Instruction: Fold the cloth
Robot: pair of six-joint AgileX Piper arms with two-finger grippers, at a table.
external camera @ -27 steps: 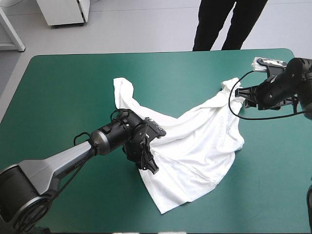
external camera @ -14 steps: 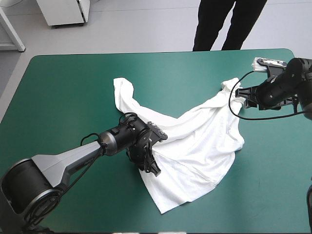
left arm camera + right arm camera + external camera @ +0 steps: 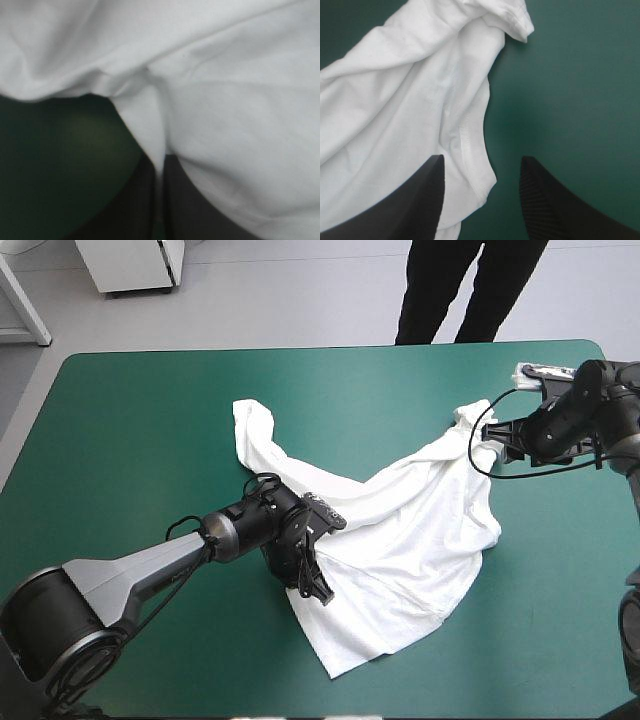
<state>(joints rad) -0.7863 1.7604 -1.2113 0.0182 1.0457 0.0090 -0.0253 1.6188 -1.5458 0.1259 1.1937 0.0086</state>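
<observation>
T-shirt [image 3: 420, 540] is nowhere near folded yet. It's lying rumpled across the middle of the teal-green table [image 3: 150, 420], one twisted end toward the far left and the other bunched up near the far right, with the wide body sagging toward the near edge. So I'd call this the spread-it-out stage, getting hold of two spots so it can be pulled flat before any real fold.

The left pincer [image 3: 159, 167] is clamped onto the shirt. In its own wrist view the black fingers have all but met, with a thin strip of white fabric pinched between them, right at the shirt's near-left edge where the cloth meets bare table.

The right pincer [image 3: 482, 161] is spread apart and holding nothing. The hemmed edge [image 3: 470, 135] of the shirt's far right end sits between its fingers, one finger over white cloth and the other over bare cover. Can't tell if the tips are touching the table.

My guess for the next move: the right one needs to come down and squeeze onto that hem without just pushing the cloth away. After that, both can pull apart to stretch the thing flat.

Pose-wise, the left arm reaches in long and low from the near-left corner, wrist tipped down into the cloth. The right arm comes in from the right edge, pointing left at the bunched end.
</observation>
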